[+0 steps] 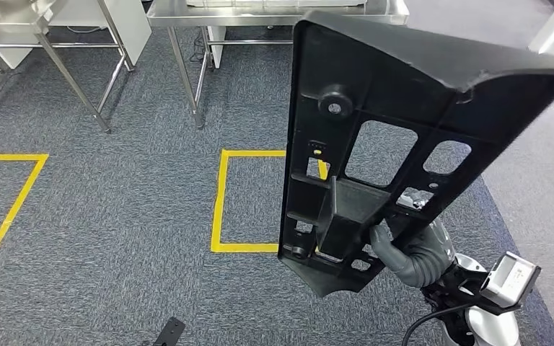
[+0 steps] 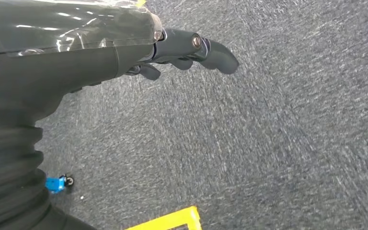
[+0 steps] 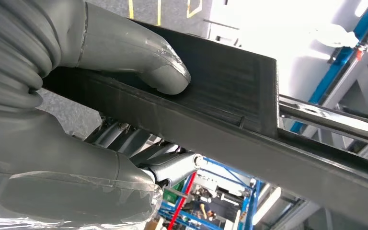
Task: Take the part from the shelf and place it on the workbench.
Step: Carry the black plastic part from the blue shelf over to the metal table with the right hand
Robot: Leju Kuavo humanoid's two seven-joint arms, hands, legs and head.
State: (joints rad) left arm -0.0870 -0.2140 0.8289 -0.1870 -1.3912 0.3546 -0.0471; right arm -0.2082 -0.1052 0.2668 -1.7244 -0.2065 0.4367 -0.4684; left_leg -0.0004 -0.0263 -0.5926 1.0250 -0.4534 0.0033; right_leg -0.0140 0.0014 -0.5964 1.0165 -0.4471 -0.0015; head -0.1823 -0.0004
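1. Part [image 1: 375, 144]: large black moulded plastic panel with cut-out windows and ribs, held up off the floor in the head view, tilted, over grey carpet [image 1: 115, 216] and a yellow tape square [image 1: 220, 202].
2. Right hand [image 1: 404, 252] grips the panel's lower end; the head view shows the grey thumb on a rib, other fingers hidden behind the panel.
3. Right wrist view shows the clamp up close: thumb [image 3: 163, 72] pressed flat on one face of a black bar, darker fingers [image 3: 172, 167] curled on the opposite face.
4. Left hand [image 2: 182, 50] in the left wrist view hangs over carpet, fingers slightly curled, apart, holding nothing; picture motion-blurred.
5. Steel tables [image 1: 187, 43] stand at the far side, tops cut off.
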